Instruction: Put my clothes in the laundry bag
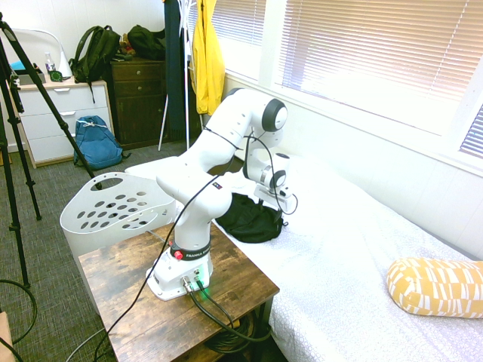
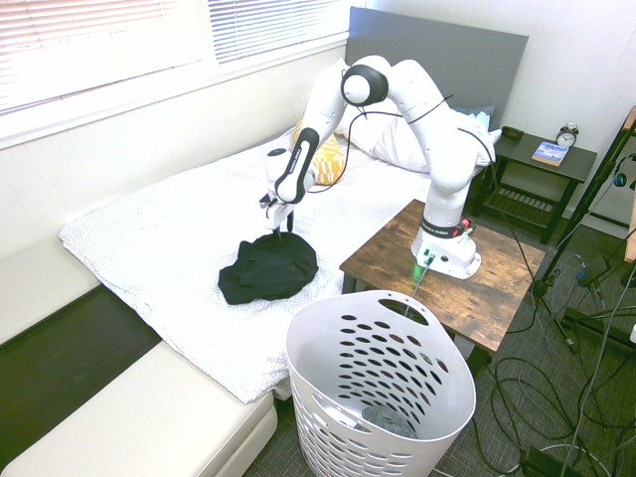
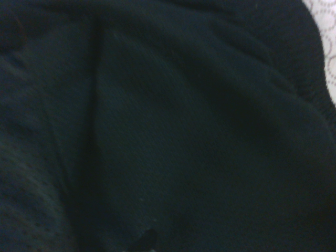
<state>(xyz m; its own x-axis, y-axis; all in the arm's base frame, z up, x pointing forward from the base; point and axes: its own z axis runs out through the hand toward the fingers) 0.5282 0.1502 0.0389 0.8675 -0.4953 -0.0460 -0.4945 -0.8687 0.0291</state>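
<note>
One black fabric garment [image 2: 268, 268] crumpled on a patterned white bedspread [image 2: 169, 214], directly below the pincer [image 2: 279, 235], its fingers apart, white laundry basket [image 2: 383, 388] at the garment's five o'clock in the second exterior view

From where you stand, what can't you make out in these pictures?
- Whether the gripper touches the soft black garment: too small in the second exterior view; the wrist view is dark and blurred.
- The grey item inside the white plastic basket: its shape is unclear in the second exterior view, partly behind the basket's rim.
- The far end of the yellow-and-white patterned pillow: cut off by the first exterior view's right edge.
</note>
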